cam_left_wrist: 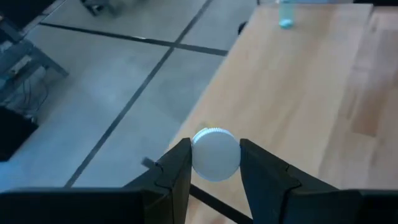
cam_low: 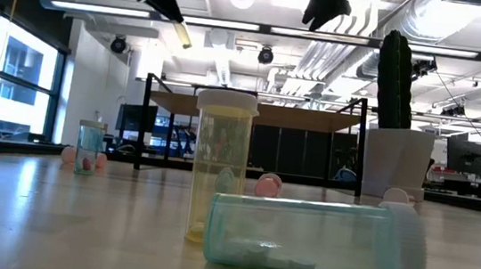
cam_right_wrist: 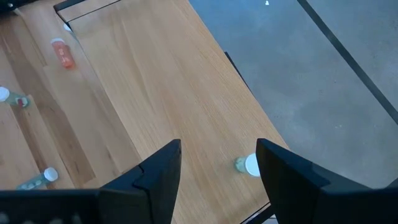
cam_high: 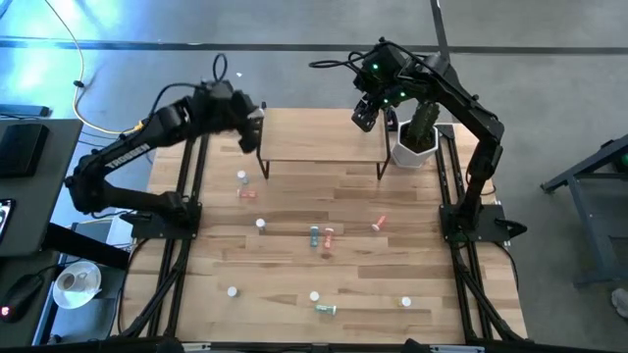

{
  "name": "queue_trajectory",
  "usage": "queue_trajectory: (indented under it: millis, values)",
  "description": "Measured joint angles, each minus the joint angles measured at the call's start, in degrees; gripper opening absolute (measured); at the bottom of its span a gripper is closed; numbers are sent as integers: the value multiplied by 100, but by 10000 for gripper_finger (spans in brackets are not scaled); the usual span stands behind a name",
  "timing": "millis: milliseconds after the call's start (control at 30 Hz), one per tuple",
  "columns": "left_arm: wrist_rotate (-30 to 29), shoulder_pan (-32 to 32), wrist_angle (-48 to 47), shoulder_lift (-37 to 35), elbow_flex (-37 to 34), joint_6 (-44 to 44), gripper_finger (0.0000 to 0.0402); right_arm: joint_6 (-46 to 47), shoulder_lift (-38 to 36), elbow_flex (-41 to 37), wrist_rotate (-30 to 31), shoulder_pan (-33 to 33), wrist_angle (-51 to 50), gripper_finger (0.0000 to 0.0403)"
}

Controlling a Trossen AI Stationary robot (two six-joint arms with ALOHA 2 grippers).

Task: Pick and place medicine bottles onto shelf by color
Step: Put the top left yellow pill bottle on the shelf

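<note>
The medicine bottles mostly lie scattered over the table [cam_high: 294, 294] in the high view, well away from both sets of jaws. The left gripper [cam_high: 253, 129] hangs above the left end of the shelf [cam_high: 324, 137]; the right gripper [cam_high: 365, 116] hangs above its right end, just beside the white cactus pot [cam_high: 414, 149].

In the low view a yellow bottle [cam_low: 220, 164] stands upright and a green bottle [cam_low: 314, 239] lies on its side in front of it. Both grippers hang high above; a small yellowish bottle [cam_low: 182, 34] sticks out below the left one.

In the left wrist view the fingers [cam_left_wrist: 177, 171] are closed narrowly on a white cap [cam_left_wrist: 216, 154], the carried bottle pinched between them, with the shelf's board below and a bluish bottle [cam_left_wrist: 285, 14] far ahead at its other end.

In the right wrist view the fingers [cam_right_wrist: 163, 167] stand wide apart and empty; a green bottle [cam_right_wrist: 247, 165] sits on the board below, between the jaws.

The step in hand looks like placing: the left arm carries its bottle over the shelf. Next it likely needs to lower it upright onto the board, then let go.
</note>
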Motion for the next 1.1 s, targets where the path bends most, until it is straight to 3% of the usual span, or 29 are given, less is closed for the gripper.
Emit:
queue_trajectory:
  millis: [233,600,1100]
  values:
    - [225,434,-608,928,1111,296,112,195,0,0,0,0,0,199]
    - [239,510,-1842,2617,2822,-19,112,153,0,0,0,0,0,199]
    - [505,517,-2713,3741,3132,-309,112,149,0,0,0,2,-2,199]
